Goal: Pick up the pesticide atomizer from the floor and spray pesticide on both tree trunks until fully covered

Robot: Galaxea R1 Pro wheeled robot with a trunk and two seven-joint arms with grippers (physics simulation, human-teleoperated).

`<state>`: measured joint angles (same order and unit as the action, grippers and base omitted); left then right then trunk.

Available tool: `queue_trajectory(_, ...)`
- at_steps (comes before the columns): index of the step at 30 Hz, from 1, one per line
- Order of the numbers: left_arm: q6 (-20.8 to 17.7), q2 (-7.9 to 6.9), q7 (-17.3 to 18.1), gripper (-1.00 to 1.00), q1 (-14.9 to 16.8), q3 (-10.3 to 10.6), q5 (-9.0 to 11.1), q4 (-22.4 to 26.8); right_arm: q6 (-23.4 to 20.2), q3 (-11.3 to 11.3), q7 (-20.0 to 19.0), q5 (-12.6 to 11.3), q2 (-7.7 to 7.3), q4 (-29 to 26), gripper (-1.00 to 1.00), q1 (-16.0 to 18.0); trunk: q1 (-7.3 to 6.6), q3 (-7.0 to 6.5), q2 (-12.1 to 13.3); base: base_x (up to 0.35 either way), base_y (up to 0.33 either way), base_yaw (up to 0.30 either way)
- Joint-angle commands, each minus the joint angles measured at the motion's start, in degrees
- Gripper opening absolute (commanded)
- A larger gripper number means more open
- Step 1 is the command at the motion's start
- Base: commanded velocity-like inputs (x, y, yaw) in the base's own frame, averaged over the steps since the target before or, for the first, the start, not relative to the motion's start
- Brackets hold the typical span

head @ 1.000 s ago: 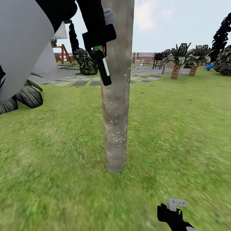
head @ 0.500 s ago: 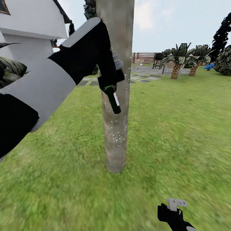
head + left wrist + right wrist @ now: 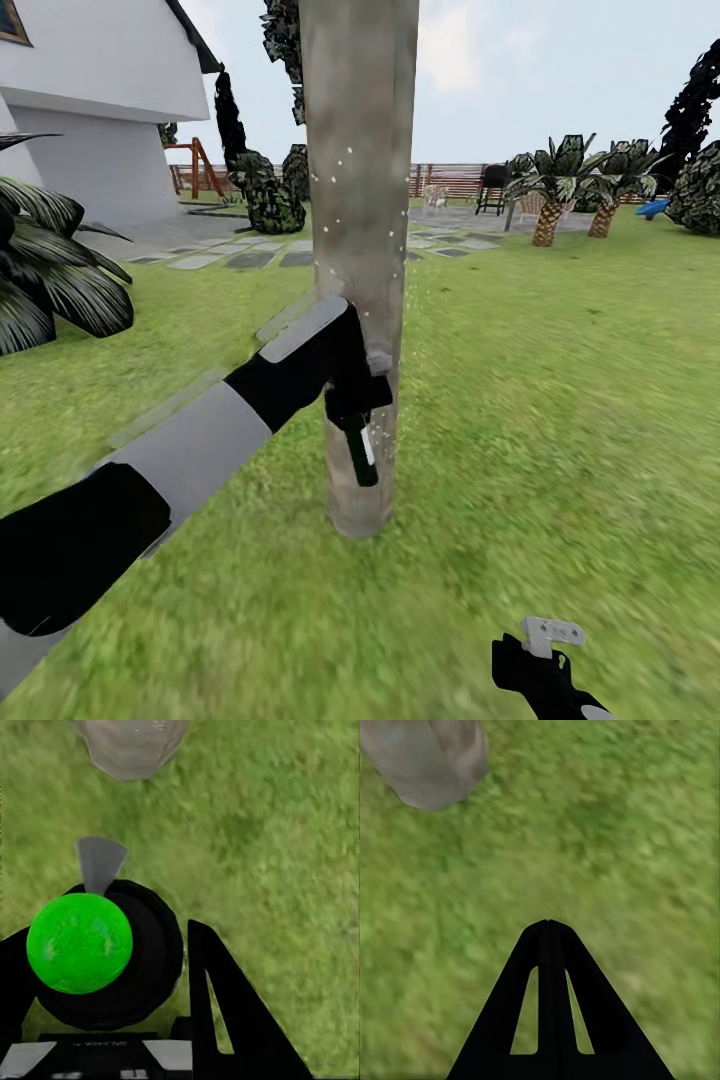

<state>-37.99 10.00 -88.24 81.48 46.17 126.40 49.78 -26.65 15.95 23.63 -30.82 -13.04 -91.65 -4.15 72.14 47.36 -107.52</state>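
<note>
The pickup looks done: the pesticide atomizer (image 3: 361,455) is off the grass, and the left tool (image 3: 352,408) is clamped around it, low against the near face of the tree trunk (image 3: 358,200). The bottle hangs down from the tool at a slight tilt, its base toward the grass (image 3: 560,400) and its green-topped head (image 3: 79,943) up between the fingers, just beside the bark and a little above the foot of the trunk. White specks of pesticide (image 3: 335,180) dot the upper bark and a few drift to one side, yet they lie thin and scattered, so I judge this trunk only partly covered. No second thick trunk is in sight, so that tree is presumably untreated. The right tool (image 3: 550,937) hangs low over bare lawn with its fingers pressed together, holding nothing, well apart from the trunk.
</note>
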Motion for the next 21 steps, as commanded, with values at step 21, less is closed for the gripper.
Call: queue_trajectory(21,-1.0,-2.22,3.4,-1.00,-30.4,7.7,-28.2,14.8,0.6,0.0,0.2,-0.6,-0.44,-0.1,-1.00,-3.3,-0.01,0.03,0.0,0.000,0.037,-0.040)
